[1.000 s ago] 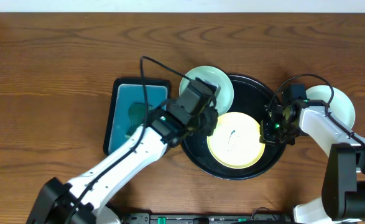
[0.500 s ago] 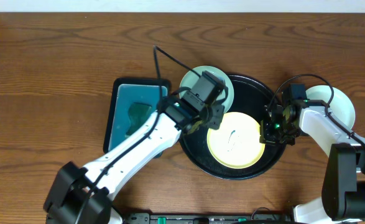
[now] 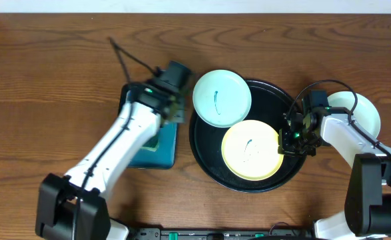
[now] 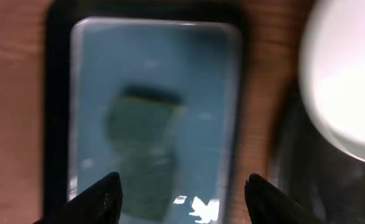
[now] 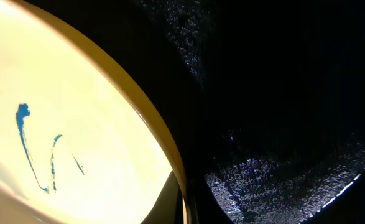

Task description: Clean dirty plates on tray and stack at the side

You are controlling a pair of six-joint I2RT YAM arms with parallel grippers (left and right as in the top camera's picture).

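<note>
Three plates in play: the yellow plate [image 3: 250, 150] lies in the black tray [image 3: 205, 153] at centre, the mint plate [image 3: 222, 98] overlaps its upper-left rim, and the white plate [image 3: 365, 110] sits far right on the table [image 3: 48, 67]. Left gripper [image 4: 182, 185] hovers, fingers apart, over the teal tray [image 4: 151, 62]. Right gripper [image 3: 292, 137], jaws together, sits at the yellow plate's right edge.

Three round plates in all: one pale mint plate [image 3: 222, 98] at upper centre, one pale yellow plate [image 3: 250, 151] just below it, and one whitish plate [image 3: 367, 112] at the right edge, partly behind an arm. Two of them, the mint and the yellow, carry teal scribbles. One round black tray [image 3: 207, 153] sits in the middle. One rectangular teal tray [image 4: 151, 62] is at left, holding one dark green lump [image 4: 146, 149], too blurred to name. Two robot arms: left arm [image 3: 115, 153] and right arm [image 3: 345, 137].
</note>
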